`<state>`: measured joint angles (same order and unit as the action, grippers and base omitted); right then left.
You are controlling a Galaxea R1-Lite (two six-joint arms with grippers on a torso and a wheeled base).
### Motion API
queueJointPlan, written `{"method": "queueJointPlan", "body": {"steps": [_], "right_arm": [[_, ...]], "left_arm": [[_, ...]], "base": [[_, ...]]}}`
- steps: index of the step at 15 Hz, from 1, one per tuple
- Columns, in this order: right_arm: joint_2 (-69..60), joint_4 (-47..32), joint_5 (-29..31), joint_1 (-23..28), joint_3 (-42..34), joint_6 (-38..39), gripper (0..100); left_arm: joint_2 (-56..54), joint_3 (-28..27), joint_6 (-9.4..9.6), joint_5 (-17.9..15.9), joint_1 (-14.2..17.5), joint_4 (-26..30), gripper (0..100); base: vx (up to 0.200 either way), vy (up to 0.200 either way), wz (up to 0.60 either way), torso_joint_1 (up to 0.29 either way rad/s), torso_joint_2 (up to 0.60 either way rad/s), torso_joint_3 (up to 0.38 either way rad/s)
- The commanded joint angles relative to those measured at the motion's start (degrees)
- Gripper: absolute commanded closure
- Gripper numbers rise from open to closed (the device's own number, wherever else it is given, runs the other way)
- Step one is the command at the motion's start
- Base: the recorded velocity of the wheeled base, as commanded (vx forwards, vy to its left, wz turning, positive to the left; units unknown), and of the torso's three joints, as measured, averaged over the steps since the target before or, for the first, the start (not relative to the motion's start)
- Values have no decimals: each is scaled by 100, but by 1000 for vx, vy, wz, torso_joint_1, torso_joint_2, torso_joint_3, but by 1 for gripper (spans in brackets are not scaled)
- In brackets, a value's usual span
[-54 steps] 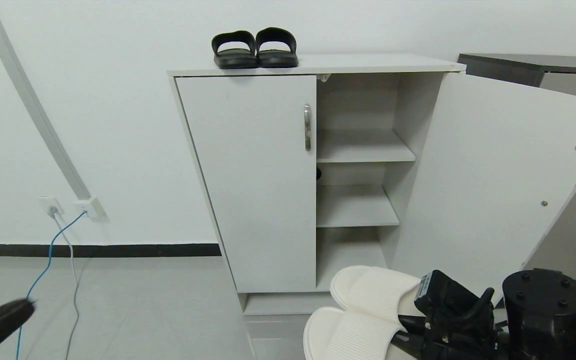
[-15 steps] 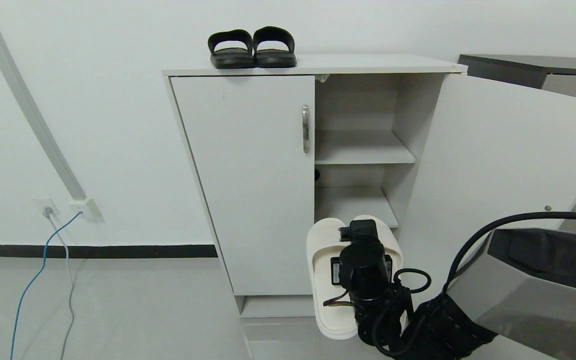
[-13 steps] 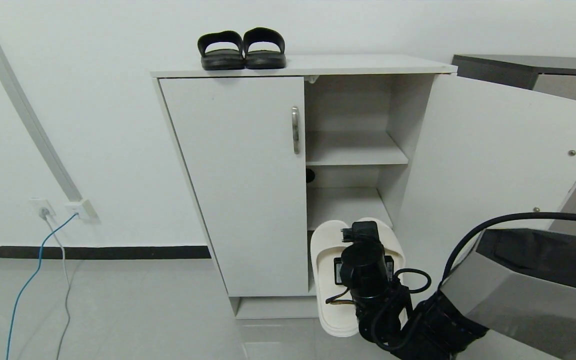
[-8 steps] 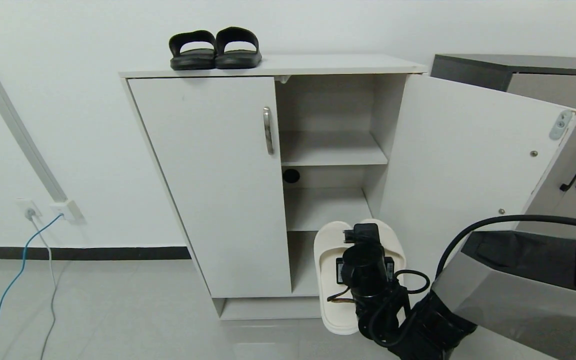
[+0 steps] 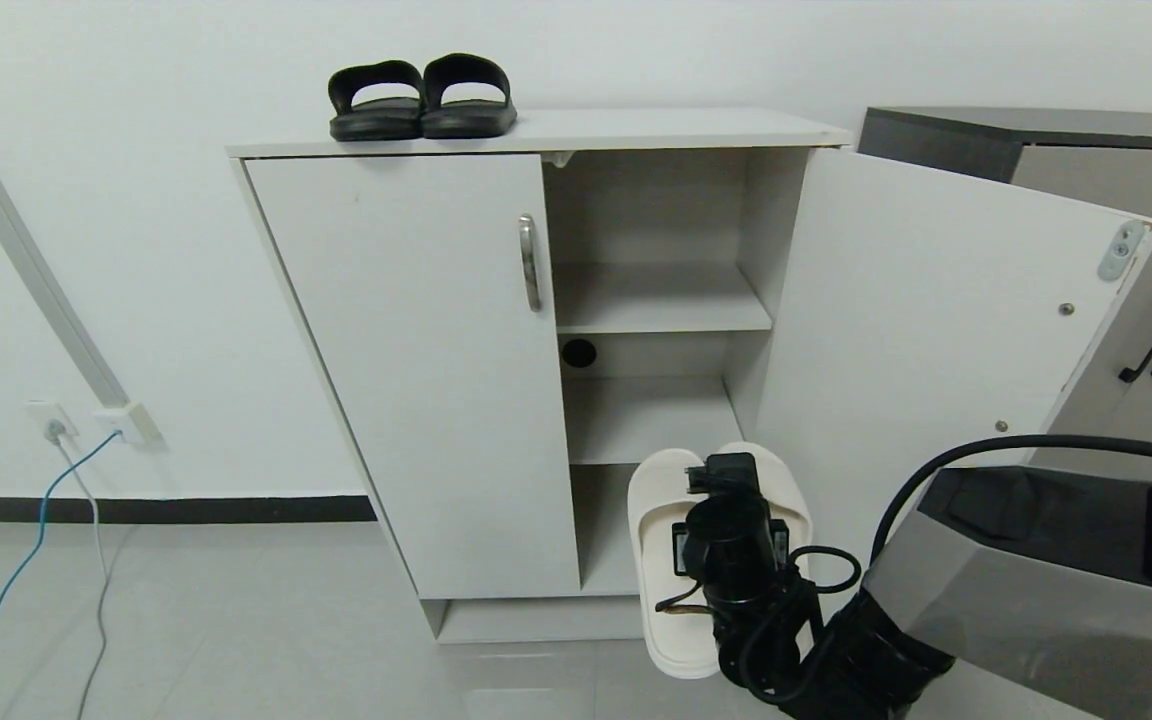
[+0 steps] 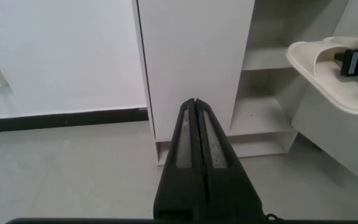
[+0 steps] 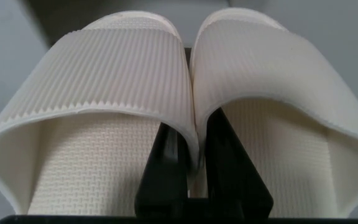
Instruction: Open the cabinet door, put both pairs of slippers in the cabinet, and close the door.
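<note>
- Grip on the right gripper [image 7: 194, 163] is narrow: its jaws pinch the inner walls of both white slippers [image 7: 104, 81] together, so the pair rides as one
- Compared with a few seconds ago, when the pair hung higher and slanted in front of the open door [image 5: 916, 330], the arm has lowered it and turned the toes towards the cabinet [image 5: 576, 128]
- The pair now hangs off the floor in front of the bottom compartment [image 5: 601, 540], toes just above the front edge of the middle shelf [image 5: 651, 415]
- In the last second the whole head view slides so the cabinet sits further left; that is the camera moving, and the pair ends up further right of the opening's centre
- My read: carrying is over and a shift left to line up with the opening comes next, minding the shelf edge
- The left gripper [image 6: 194, 134] is closed on nothing, pointing at the closed left door [image 6: 194, 56]
- The black slippers [image 5: 423, 95] wait at the left front edge of the cabinet top
</note>
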<state>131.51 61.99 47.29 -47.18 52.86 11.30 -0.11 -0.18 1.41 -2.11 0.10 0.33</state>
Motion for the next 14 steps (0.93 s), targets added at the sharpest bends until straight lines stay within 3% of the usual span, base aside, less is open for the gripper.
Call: {"method": "queueJointPlan", "body": {"steps": [1, 5, 9, 14], "right_arm": [[-3, -3, -9, -11, -4, -5, 100], [261, -3, -211, -134, 401, -198, 100], [744, -3, -220, 86, 1077, -198, 100], [744, 59, -194, 77, 1016, -198, 100]], "left_arm": [[11, 1, -1, 0, -1, 2, 100], [11, 1, -1, -9, -1, 2, 100], [11, 1, 8, -9, -1, 2, 100], [11, 1, 8, -9, -1, 2, 100]], "base": [[0, 0, 0, 0, 0, 0], [0, 0, 0, 0, 0, 0], [0, 0, 0, 0, 0, 0], [0, 0, 0, 0, 0, -24]]}}
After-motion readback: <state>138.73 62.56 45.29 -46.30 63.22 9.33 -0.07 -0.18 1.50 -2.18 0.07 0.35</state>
